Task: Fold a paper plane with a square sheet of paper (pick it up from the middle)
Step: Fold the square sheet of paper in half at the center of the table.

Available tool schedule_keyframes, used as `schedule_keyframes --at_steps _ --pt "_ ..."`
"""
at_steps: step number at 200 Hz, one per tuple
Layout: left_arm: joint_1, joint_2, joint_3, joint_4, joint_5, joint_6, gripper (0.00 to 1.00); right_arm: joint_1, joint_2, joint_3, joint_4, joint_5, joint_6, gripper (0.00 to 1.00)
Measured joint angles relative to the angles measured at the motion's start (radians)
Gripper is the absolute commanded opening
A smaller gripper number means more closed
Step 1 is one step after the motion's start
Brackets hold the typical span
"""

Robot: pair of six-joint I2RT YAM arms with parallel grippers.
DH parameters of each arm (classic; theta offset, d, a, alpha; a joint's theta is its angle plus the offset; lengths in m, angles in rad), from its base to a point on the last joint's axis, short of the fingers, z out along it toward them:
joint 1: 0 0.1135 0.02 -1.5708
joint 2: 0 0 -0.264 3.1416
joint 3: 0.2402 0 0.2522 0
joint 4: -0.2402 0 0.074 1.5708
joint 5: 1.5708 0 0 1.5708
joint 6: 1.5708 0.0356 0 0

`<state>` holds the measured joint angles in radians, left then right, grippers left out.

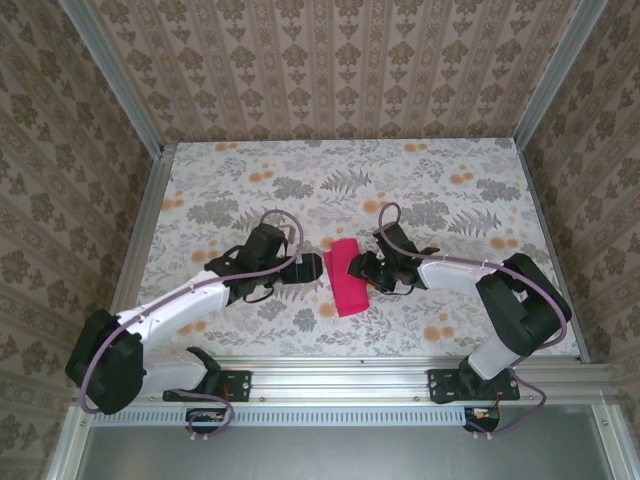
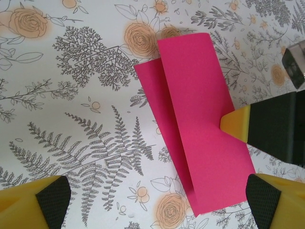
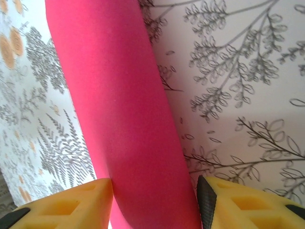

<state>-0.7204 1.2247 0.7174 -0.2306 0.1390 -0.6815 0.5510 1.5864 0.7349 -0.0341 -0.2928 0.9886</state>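
Note:
The square sheet of paper (image 1: 347,277) lies folded roughly in half on the flowered tablecloth, a magenta-pink strip with its lower layer sticking out on the left (image 2: 198,119). My left gripper (image 1: 306,268) hovers just left of it, wide open, and nothing is between its fingertips (image 2: 157,205). My right gripper (image 1: 373,268) comes in from the right, and one yellow fingertip (image 2: 234,124) rests on the paper's right edge. In the right wrist view the rounded fold of the paper (image 3: 124,119) fills the gap between both fingers of the right gripper (image 3: 155,200).
The tablecloth (image 1: 250,180) covers the whole table inside patterned walls. An aluminium rail (image 1: 400,372) runs along the near edge by the arm bases. Open cloth stretches behind the paper toward the far wall.

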Motion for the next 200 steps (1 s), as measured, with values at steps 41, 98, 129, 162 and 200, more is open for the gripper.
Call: schedule_keyframes --at_steps 41,98,129,162,200 --pt "0.000 0.037 0.021 0.000 0.014 0.000 0.96 0.003 -0.010 -0.037 0.011 -0.027 -0.005 0.52" --pt "0.000 0.046 0.027 0.000 0.023 0.000 0.96 0.060 -0.030 -0.069 0.066 0.003 0.116 0.51" --pt "0.000 0.048 0.028 0.000 0.023 -0.004 0.95 0.109 -0.030 -0.070 0.099 0.050 0.179 0.52" --pt "0.000 0.069 0.042 -0.005 0.023 -0.007 0.89 0.128 -0.030 -0.069 0.098 0.101 0.201 0.56" --pt "0.000 0.074 0.045 -0.004 0.023 -0.019 0.83 0.128 -0.030 -0.066 0.069 0.133 0.188 0.60"
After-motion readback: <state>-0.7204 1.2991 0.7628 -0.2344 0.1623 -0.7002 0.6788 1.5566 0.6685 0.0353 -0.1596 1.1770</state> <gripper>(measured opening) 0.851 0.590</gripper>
